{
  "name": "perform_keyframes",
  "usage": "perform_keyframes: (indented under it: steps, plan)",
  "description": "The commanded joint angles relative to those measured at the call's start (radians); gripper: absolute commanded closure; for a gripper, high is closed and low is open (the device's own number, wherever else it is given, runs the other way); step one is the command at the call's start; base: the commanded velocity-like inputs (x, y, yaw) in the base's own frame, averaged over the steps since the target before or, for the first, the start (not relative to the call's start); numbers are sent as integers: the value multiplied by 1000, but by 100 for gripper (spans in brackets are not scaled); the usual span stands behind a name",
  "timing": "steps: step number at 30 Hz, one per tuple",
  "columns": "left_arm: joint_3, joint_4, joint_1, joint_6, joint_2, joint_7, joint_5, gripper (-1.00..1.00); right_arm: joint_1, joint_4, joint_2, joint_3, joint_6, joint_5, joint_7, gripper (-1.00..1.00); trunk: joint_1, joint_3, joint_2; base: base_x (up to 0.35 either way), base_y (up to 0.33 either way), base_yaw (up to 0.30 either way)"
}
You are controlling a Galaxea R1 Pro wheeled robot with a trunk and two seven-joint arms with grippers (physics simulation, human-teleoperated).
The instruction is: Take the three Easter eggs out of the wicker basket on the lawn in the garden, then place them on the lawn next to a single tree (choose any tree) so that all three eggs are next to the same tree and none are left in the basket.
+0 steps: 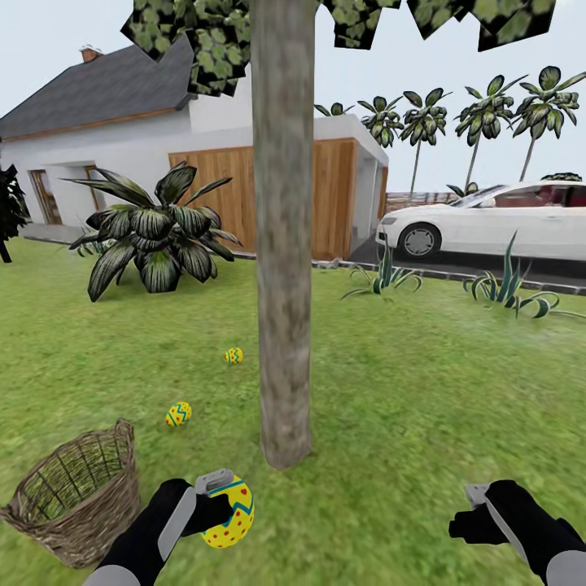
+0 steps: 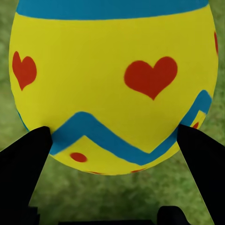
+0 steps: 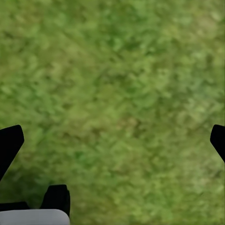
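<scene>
1. Head view: tree upright at centre, bare grey-brown trunk rooted in the lawn. Two Easter eggs on the grass left of the trunk: nearer egg near the base, farther egg beyond it, both apart from the trunk. Wicker basket standing upright at lower left, mouth facing up, interior showing only weave. Left tool clamped on the third egg, held just right of the basket and short of the trunk base. Right tool at lower right, above bare grass, well apart from the eggs. Behind: white house with wooden panels, broad-leaved plant, white car, row of palms.

2. Left wrist view: held egg seen close, yellow with red hearts, blue zigzag band and a blue band at the far end. Black fingers pressed against both flanks of the egg. Blurred grass behind.

3. Right wrist view: fingertips set wide apart at opposite edges, nothing between them. Mottled green grass beneath.
</scene>
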Motion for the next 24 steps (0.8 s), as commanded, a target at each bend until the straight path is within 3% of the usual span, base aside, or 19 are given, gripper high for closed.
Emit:
perform_keyframes:
  steps: [1, 24]
  plan:
    - [-3, -1, 0, 3, 0, 10, 11, 100, -1, -1, -1, 6, 4, 0, 3, -100, 4, -4, -8, 0, 0, 0]
    - [-3, 0, 0, 3, -1, 10, 11, 100, -1, -1, 2, 6, 4, 1, 3, -100, 92, -76, -169, 0, 0, 0]
